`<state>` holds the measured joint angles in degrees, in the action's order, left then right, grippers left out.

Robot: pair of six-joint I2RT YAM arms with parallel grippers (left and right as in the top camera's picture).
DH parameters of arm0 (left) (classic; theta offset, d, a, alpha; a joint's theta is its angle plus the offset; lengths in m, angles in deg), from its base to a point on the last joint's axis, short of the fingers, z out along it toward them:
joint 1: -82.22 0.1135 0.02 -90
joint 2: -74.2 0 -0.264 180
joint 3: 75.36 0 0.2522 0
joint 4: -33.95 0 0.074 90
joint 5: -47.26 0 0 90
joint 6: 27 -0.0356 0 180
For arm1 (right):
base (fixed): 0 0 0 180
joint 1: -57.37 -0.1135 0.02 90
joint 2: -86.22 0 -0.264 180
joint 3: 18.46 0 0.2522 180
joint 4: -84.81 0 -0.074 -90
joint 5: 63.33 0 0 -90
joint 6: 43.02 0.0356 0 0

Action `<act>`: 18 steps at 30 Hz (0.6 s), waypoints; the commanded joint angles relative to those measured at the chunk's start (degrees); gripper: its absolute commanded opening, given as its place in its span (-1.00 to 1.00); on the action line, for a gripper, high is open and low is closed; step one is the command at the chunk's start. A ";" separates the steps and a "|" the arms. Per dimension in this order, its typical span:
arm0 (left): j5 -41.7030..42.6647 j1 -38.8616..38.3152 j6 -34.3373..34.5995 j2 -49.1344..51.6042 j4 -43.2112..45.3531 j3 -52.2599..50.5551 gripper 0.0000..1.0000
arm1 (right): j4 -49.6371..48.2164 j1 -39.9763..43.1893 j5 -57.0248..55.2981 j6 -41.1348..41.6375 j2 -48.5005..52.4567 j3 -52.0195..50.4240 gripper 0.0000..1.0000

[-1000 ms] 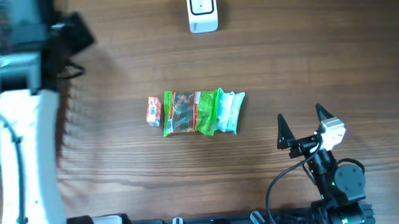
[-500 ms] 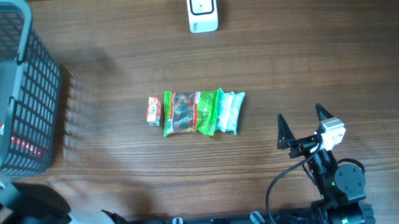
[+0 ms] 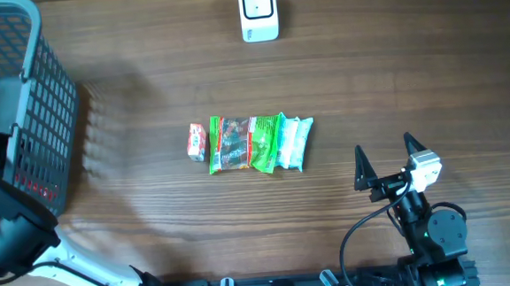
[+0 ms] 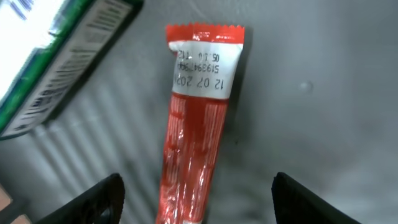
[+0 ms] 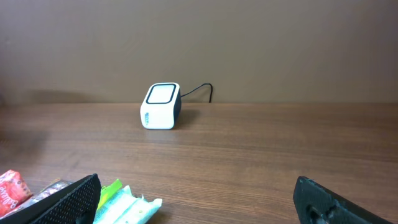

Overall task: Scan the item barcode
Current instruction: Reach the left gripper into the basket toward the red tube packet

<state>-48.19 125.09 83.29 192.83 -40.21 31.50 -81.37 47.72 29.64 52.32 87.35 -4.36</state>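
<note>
While over red sachet (image 4: 198, 112), left tool (image 4: 196, 198) wide

1. Your left arm (image 3: 78, 267) shows a white link joined to a dark grey, rounded joint housing (image 3: 8, 242).
2. Your right arm (image 3: 438, 231) is black, with a white camera block (image 3: 423, 170) on top and a black cable (image 3: 353, 235) looping beside it.
3. The right gripper (image 3: 385, 155) has black fingers (image 3: 360, 165) tapering to points, and its wrist view shows them grid-textured; the left gripper (image 4: 199, 200) has smooth black fingertips (image 4: 93, 199).
</note>
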 commanded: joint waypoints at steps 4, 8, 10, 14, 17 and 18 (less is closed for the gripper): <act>1.60 0.15 -0.37 0.79 6.64 -7.82 0.39 | -0.15 0.24 0.48 0.83 -0.11 -0.04 0.99; 1.60 0.17 -0.37 0.81 10.12 -12.00 -0.54 | -0.15 0.24 0.50 0.83 -0.11 -0.04 0.99; 1.62 0.17 -0.39 0.70 10.01 -11.98 -0.89 | -0.15 0.24 0.50 0.83 -0.11 -0.04 1.00; 1.57 0.17 -0.44 -0.57 7.65 -9.29 -0.92 | -0.15 0.24 0.48 0.81 -0.11 -0.04 1.00; 1.57 0.17 -0.61 -2.58 1.99 -2.12 -0.92 | -0.15 0.24 0.50 0.83 -0.11 -0.04 1.00; 1.57 0.17 -0.63 -3.93 -0.39 1.53 -0.92 | -0.15 0.24 0.48 0.81 -0.11 -0.04 0.99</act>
<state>-46.29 125.09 83.01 190.79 -37.02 25.27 -81.37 47.72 29.66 52.32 87.35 -4.36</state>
